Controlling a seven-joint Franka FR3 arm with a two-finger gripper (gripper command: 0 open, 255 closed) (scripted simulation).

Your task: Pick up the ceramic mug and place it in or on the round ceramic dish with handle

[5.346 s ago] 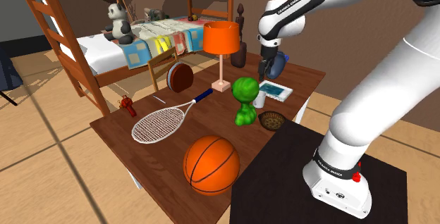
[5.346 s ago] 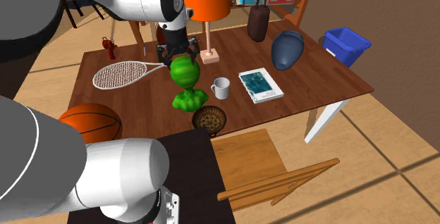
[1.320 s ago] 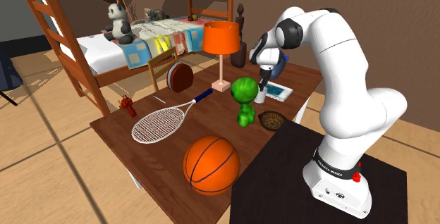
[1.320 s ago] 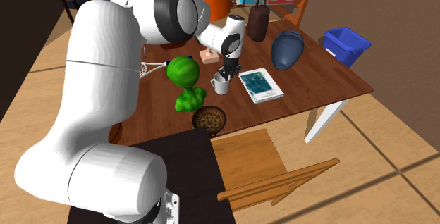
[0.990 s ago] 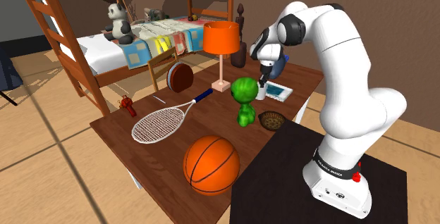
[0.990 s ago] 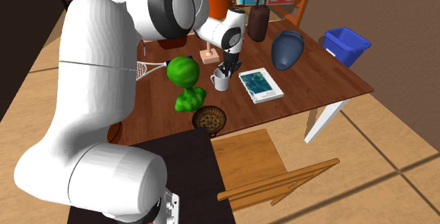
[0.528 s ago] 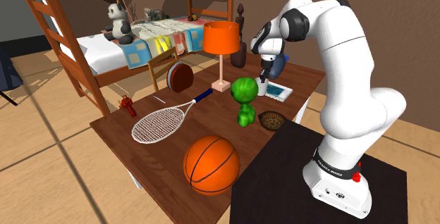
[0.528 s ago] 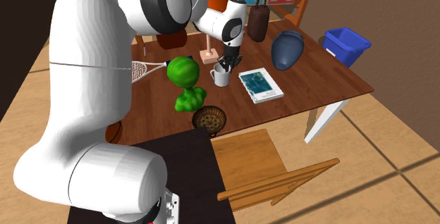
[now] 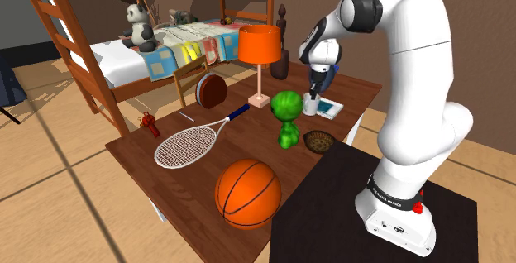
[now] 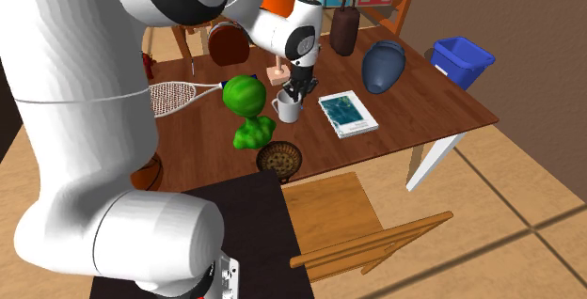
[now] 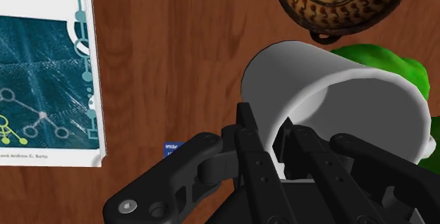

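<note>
Though plain, white mug [image 11: 331, 82]; grey interior

Even, fairly bright light — crisp edges throughout, the inside of the mug [image 11: 338, 96] shaded grey.

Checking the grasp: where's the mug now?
In the second exterior view the mug is clasped by the tool, between the green figure on the left and the book on the right.

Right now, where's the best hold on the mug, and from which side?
The rim wall, from above. The mug stands roughly upright with its mouth open, so one finger fits inside and one outside the thin wall. The gripper is shut on it in just that way.
</note>
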